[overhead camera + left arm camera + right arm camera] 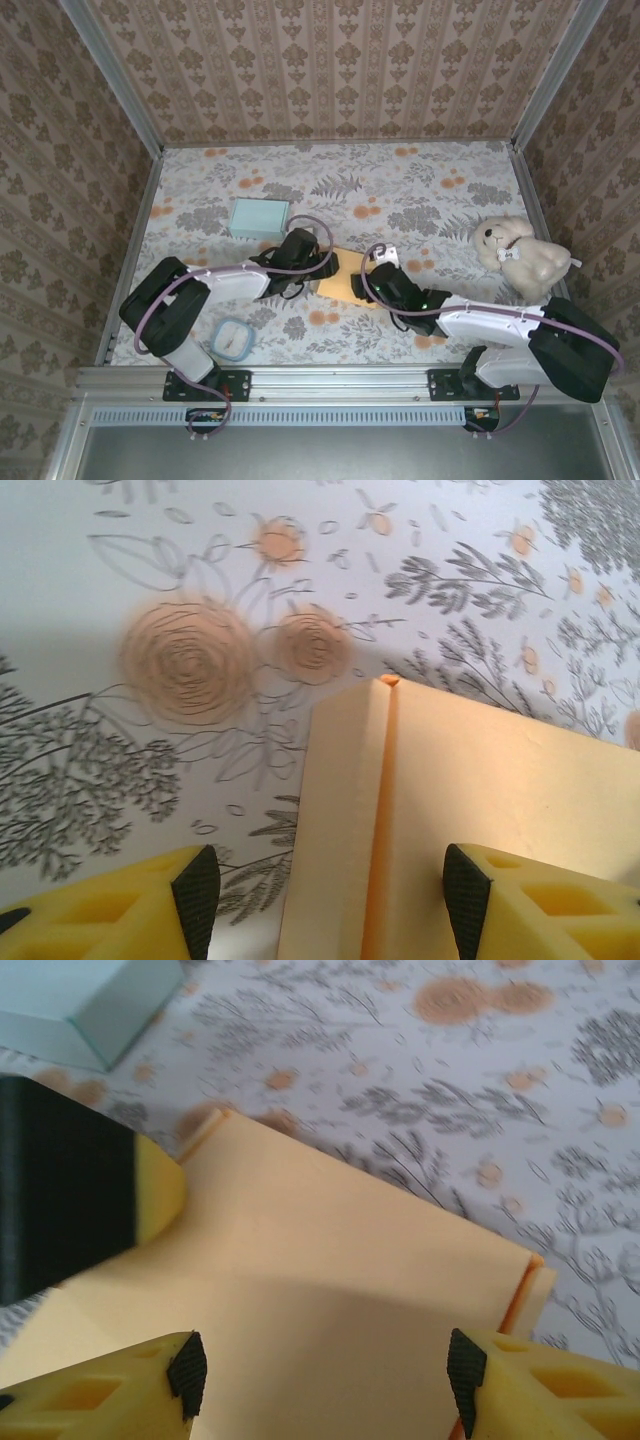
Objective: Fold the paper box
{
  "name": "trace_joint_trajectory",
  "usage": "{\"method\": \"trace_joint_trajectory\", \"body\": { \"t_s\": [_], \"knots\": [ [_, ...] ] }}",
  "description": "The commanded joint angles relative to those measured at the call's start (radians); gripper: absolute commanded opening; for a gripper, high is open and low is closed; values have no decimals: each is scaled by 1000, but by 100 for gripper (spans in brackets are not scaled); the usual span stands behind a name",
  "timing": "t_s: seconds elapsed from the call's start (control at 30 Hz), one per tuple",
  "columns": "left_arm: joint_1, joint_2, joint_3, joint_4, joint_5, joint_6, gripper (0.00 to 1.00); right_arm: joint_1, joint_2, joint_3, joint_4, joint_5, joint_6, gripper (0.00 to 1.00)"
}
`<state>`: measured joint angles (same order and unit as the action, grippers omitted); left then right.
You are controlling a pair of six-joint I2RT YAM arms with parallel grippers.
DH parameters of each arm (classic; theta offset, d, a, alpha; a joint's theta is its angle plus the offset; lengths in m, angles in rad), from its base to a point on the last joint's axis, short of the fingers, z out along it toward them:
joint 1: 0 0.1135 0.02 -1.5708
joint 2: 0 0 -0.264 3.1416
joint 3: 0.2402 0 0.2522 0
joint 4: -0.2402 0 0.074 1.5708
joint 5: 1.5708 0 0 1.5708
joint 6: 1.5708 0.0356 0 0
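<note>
Yellow fingers (120,910) with black pads sit at the bottom of the left wrist view. We read the left gripper (330,895) as open, jaws well apart and gripping nothing. One finger hangs over the floral tablecloth (120,580), the other over the paper box (480,780). The box is a flat pale-orange sheet. A narrow flap along its left edge lies turned over, and the crease runs up between the two fingers.

From the right wrist we note the same sheet (330,1240) spread under the right gripper (325,1370). That gripper is also open, both fingers poised above the card with nothing held. One of the left gripper's fingers (155,1195) meets the sheet's far left part. Whether it presses down or only touches, we cannot tell. A teal box (90,1005) shows at the upper left corner, apart from the sheet.

From above, the paper box (345,272) lies mid-table between the two grippers, left (318,268) and right (365,282). The teal box (259,218) sits just beyond the left arm. A teddy bear (520,255) rests well apart at the right edge. A round blue-rimmed object (233,339) lies near the left arm's base.
</note>
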<state>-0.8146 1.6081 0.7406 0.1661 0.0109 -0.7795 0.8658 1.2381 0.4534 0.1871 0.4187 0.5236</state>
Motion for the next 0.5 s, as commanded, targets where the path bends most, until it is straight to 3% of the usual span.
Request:
{"method": "trace_joint_trajectory", "body": {
  "t_s": [0.0,0.13,0.47],
  "knots": [
    [-19,-16,16,21,-42,129,64,-14,-38,-45,68,49,38,71],
    [-30,-40,16,8,-115,173,64,-23,-18,-67,84,59,50,76],
    [-39,-100,-11,18,-134,197,65,-26,104,-39,165,50,18,75]
  ]
}}
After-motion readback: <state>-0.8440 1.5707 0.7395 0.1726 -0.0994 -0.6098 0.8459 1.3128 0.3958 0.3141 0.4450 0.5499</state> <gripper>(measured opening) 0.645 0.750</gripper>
